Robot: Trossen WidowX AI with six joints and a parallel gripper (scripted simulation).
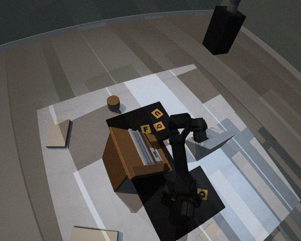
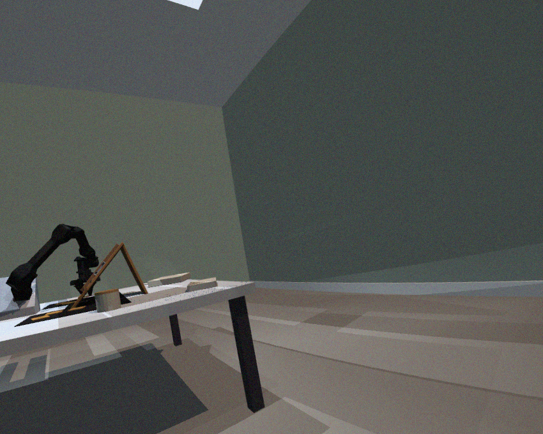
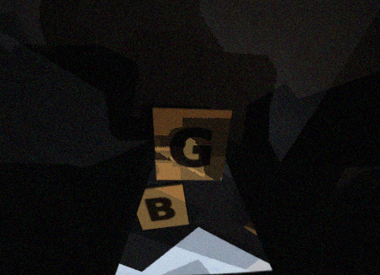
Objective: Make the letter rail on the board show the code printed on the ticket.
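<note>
My gripper (image 3: 191, 146) is shut on the G tile (image 3: 164, 171), low over the dark mat; I cannot tell whether the tile touches the mat. The B tile (image 3: 163, 208) lies just beyond it in the wrist view. The top view shows a tile (image 1: 202, 194) beside the gripper, its letter resembling a D. The F tile (image 1: 145, 129), Q tile (image 1: 159, 126) and U tile (image 1: 157, 113) lie at the mat's far end. The tilted board (image 1: 124, 147) (image 2: 105, 263) carries the pale letter rail (image 1: 141, 147), with no tile visible in it. The ticket (image 1: 158, 152) is too small to read surely.
The arm partly hides the near part of the mat (image 1: 215, 205). A round wooden-topped block (image 1: 113, 100) (image 2: 107, 301) stands behind the board. Flat pale blocks (image 1: 57, 133) (image 1: 93, 234) lie on the counter. A grey wedge (image 1: 210, 142) is beside the arm's base.
</note>
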